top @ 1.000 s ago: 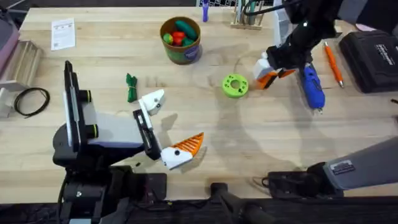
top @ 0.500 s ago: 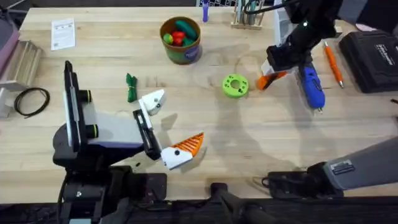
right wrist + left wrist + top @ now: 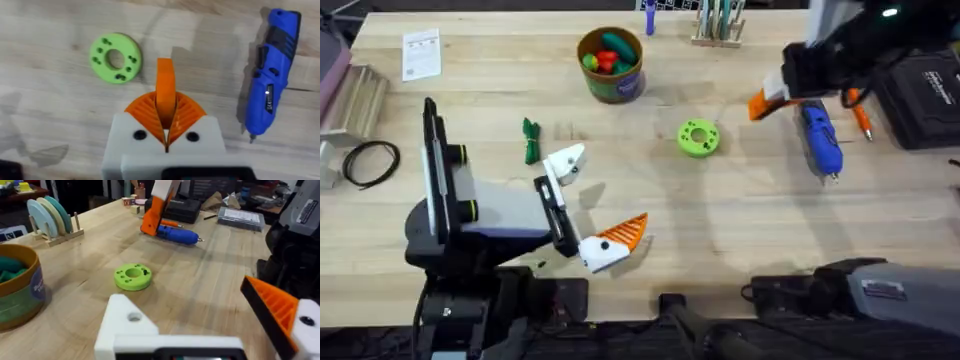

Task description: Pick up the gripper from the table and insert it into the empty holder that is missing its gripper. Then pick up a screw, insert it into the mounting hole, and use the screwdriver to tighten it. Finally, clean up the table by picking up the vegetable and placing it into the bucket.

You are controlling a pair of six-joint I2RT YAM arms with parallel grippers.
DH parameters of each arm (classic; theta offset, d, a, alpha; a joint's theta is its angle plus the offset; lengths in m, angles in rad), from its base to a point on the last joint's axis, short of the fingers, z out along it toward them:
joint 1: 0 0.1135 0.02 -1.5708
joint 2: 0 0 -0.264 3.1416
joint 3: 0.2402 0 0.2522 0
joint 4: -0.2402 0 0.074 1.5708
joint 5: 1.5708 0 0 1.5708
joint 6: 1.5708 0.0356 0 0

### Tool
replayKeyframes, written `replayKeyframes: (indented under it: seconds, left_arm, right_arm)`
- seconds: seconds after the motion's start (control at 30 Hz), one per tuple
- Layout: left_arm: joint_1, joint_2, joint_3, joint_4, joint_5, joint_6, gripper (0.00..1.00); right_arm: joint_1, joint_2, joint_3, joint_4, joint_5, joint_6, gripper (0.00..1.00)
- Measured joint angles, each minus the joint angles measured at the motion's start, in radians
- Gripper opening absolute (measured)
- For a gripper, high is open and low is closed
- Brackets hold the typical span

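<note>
The right gripper pinches the loose orange gripper between its pads, lifted above the table just beside the blue screwdriver. The left gripper rests spread apart, its white holder bare beside the vegetable.

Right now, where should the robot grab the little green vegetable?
Grab the vegetable across its narrow middle, coming straight down from above. It lies flat and long on the table, running away from the arm bases, so fingers should close from its two long sides.

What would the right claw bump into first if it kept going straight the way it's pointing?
Probably bare table: the right gripper, clamped on the gripper, points between the lime ring and the screwdriver. Depth is unclear.
</note>
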State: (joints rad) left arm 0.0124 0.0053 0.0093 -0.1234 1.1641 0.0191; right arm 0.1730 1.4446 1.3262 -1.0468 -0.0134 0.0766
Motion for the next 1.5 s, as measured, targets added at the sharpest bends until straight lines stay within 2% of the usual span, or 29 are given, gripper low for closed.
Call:
replayKeyframes:
  seconds: [0.17, 0.3, 0.47, 0.67, 0.87, 1.03, 1.23, 1.5]
  left_arm:
    - [0.0, 0.0, 0.0, 0.0, 0.0, 0.0, 0.985]
    - [0.0, 0.0, 0.0, 0.0, 0.0, 0.0, 0.986]
    - [0.0, 0.0, 0.0, 0.0, 0.0, 0.0, 0.986]
    - [0.0, 0.0, 0.0, 0.0, 0.0, 0.0, 0.986]
    - [0.0, 0.0, 0.0, 0.0, 0.0, 0.0, 0.985]
    - [0.0, 0.0, 0.0, 0.0, 0.0, 0.0, 0.986]
    - [0.0, 0.0, 0.0, 0.0, 0.0, 0.0, 0.985]
    - [0.0, 0.0, 0.0, 0.0, 0.0, 0.0, 0.985]
  right_arm:
    - [0.0, -0.097, -0.001, 0.006, -0.112, 0.017, 0.009]
    - [0.0, -0.163, -0.055, 0.091, -0.223, 0.039, 0.009]
    - [0.0, -0.222, -0.221, 0.303, -0.441, 0.085, 0.009]
    - [0.0, -0.215, -0.437, 0.665, -0.795, 0.189, 0.008]
    - [0.001, -0.213, -0.597, 1.007, -1.015, 0.407, 0.008]
    - [0.001, -0.197, -0.697, 1.403, -1.147, 0.646, 0.008]
    - [0.001, -0.114, -0.783, 1.86, -1.227, 0.946, 0.008]
    - [0.016, 0.073, -0.792, 2.248, -1.335, 1.279, 0.008]
